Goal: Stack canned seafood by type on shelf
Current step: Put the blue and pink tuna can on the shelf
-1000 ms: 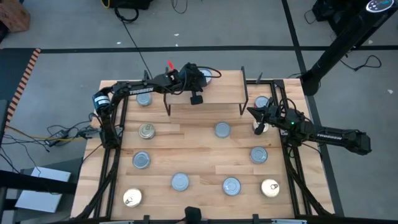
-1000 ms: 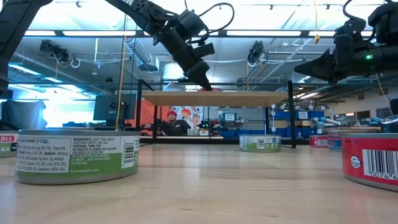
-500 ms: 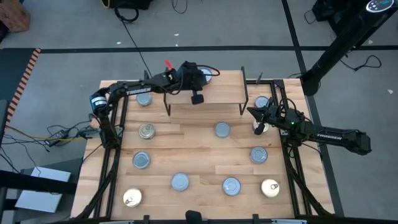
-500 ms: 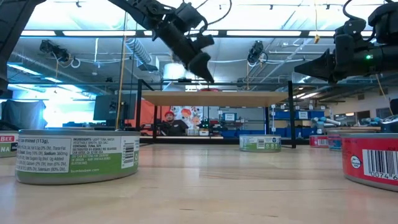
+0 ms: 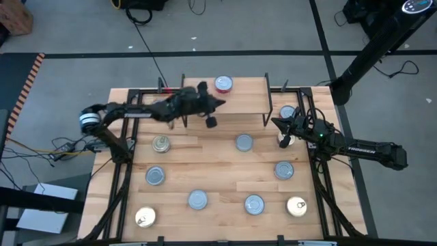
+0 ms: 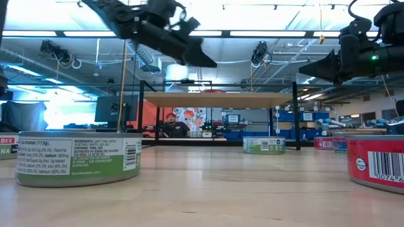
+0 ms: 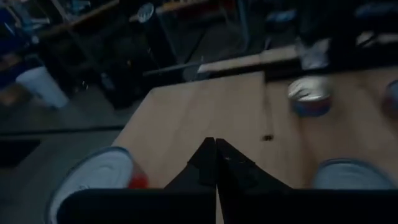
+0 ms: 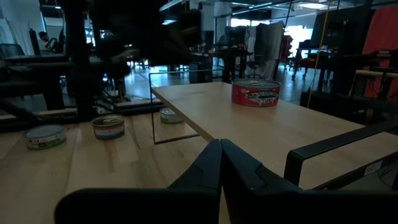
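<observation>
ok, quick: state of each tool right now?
Left tool: closed, empty, above the front part of the shelf.
Right tool: closed, holding nothing, by the shelf's right end.

Left arm enters from 9 o'clock in the high view, reaching across toward centre; its left pincer (image 5: 211,121) hangs in the air, fingers pressed together, empty, tips pointing toward 4 o'clock. Right arm comes in from 3 o'clock, stretched low and nearly level; right pincer (image 5: 280,124) points toward 9 o'clock, fingers together to a tip, nothing between them.
</observation>
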`<state>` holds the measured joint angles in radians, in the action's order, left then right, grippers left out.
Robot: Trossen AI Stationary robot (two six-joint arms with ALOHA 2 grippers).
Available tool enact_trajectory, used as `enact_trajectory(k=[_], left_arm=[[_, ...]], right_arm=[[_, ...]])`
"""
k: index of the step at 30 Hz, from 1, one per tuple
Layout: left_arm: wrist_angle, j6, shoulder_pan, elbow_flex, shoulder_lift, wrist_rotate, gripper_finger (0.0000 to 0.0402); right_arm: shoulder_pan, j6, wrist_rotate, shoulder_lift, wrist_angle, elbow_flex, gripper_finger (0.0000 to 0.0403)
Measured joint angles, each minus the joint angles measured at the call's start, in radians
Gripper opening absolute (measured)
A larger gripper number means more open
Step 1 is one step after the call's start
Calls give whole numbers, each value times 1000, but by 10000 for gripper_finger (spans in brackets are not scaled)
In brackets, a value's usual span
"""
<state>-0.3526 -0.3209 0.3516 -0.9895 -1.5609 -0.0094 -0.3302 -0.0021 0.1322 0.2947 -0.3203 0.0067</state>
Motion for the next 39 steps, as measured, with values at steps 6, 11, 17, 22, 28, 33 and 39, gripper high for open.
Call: enact_trajectory(k=[6, 11, 17, 22, 28, 33, 39], left_arm=[[-247, 94, -65, 242, 130, 0, 1], [-492, 155, -113, 412, 183, 0, 1], [-698, 179, -154, 565, 205, 23, 1], [-781, 238, -174, 647, 210, 46, 3], [-781, 285, -177, 678, 210, 85, 3], [-782, 303, -177, 672, 209, 160, 4], [-781, 302, -177, 672, 209, 180, 4]], right_arm=[[0, 0, -2, 0, 0, 0, 19], [0, 0, -2, 0, 0, 0, 19], [0, 0, -2, 0, 0, 0, 19], [0, 0, -2, 0, 0, 0, 19], [0, 0, 1, 0, 0, 0, 19], [0, 0, 1, 0, 0, 0, 19], [0, 0, 1, 0, 0, 0, 19]])
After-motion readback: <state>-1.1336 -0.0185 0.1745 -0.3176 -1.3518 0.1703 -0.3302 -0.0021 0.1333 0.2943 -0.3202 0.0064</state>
